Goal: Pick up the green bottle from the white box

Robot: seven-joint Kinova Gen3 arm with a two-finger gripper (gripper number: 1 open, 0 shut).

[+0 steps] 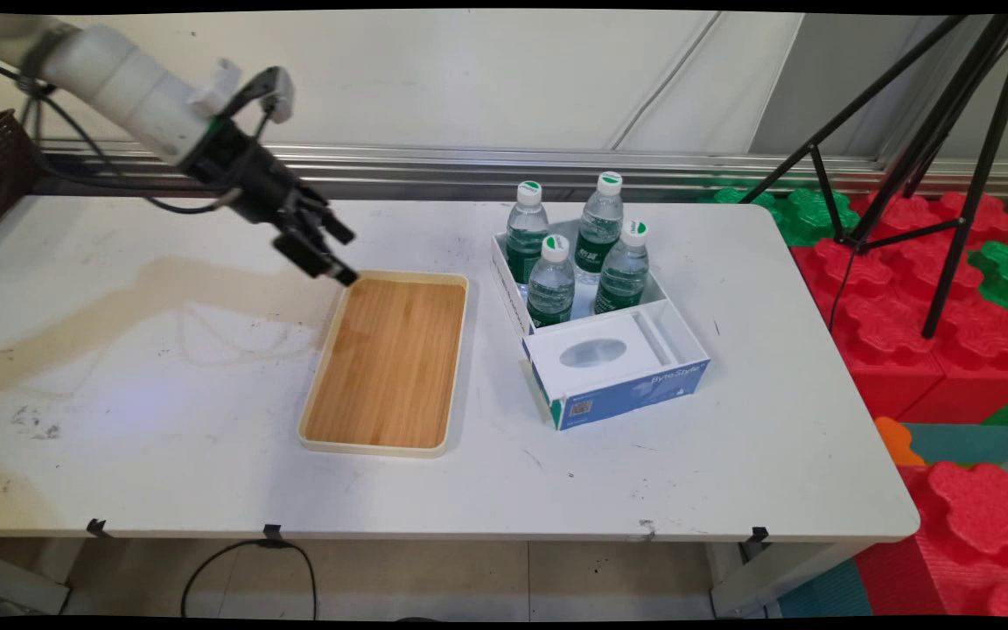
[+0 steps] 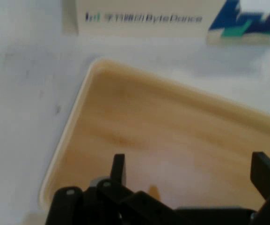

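Tray: gripper hovers over its far left corner, fingers apart, holding nothing; bottles stand well right.

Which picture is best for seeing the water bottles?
The main view. All four water bottles stand there in the white box, caps and green labels plain to see. The hand view shows none of them, only the wooden tray and a side of the box.
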